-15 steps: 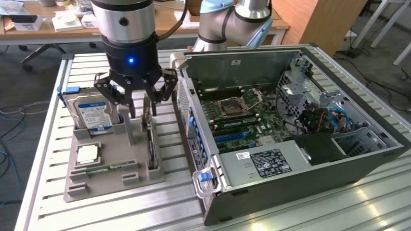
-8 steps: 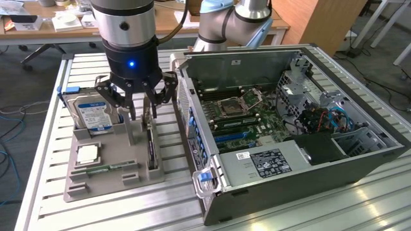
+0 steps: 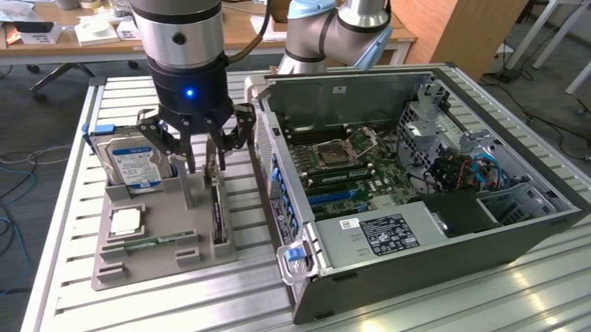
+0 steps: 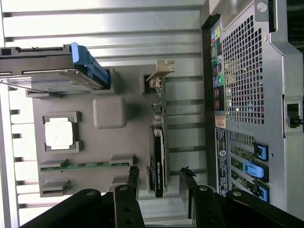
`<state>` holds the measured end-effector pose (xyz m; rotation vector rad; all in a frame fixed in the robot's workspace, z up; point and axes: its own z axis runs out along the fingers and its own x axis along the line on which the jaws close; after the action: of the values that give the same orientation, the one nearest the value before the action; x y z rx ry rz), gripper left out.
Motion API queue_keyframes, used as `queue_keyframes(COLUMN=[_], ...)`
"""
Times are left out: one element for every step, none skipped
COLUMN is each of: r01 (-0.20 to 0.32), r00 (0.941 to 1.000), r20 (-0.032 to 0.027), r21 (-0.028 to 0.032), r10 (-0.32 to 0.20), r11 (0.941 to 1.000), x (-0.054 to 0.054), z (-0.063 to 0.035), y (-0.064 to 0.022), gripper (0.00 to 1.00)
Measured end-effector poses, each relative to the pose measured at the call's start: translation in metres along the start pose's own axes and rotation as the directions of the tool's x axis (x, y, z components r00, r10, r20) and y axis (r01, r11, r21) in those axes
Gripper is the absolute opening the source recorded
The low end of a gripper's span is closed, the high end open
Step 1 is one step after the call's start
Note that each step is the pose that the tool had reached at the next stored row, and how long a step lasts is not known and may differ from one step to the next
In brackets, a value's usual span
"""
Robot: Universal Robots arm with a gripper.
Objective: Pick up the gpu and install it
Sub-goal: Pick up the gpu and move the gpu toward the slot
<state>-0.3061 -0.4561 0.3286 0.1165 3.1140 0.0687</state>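
gpu (image 4: 158,164) | thin black card, on edge | silver end bracket

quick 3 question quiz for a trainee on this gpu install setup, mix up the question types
1. True or false: the hand is shut on the gpu.
2. What lies on the exterior view's right of the gray tray? A) open computer case B) monitor C) keyboard
3. Fill in: the gpu stands on edge in the ____, not yet in the case.

Key: 1 false, the hand is open, just over the gpu. 2 A. 3 tray.
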Motion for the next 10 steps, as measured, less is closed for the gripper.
queue_keyframes(r01=[0.0, 0.0, 0.0, 0.0, 0.0, 0.0, 0.0, 0.0, 0.0, 0.0], r00=[1.0, 1.0, 1.0, 1.0, 1.0, 1.0, 1.0, 1.0, 1.0, 1.0], r20=[-0.0001, -0.0003, -0.0003, -0.0003, -0.0003, -0.0003, -0.0004, -0.0004, -0.0004, -0.0003], r21=[0.0001, 0.0003, 0.0004, 0.0003, 0.0003, 0.0004, 0.0005, 0.0004, 0.0003, 0.0003], r10=[0.0, 0.0, 0.0, 0.0, 0.0, 0.0, 0.0, 0.0, 0.0, 0.0], r11=[1.0, 1.0, 1.0, 1.0, 1.0, 1.0, 1.0, 1.0, 1.0, 1.0], x=[0.0, 0.0, 0.0, 0.0, 0.0, 0.0, 0.0, 0.0, 0.0, 0.0], z=[0.0011, 0.0026, 0.0044, 0.0062, 0.008, 0.0098, 0.0116, 0.0134, 0.0153, 0.0171], y=[-0.0001, -0.0001, -0.0002, -0.0003, -0.0004, -0.0005, -0.0006, -0.0007, -0.0007, -0.0008], gripper=[0.47, 0.47, 0.47, 0.47, 0.47, 0.47, 0.47, 0.47, 0.47, 0.47])
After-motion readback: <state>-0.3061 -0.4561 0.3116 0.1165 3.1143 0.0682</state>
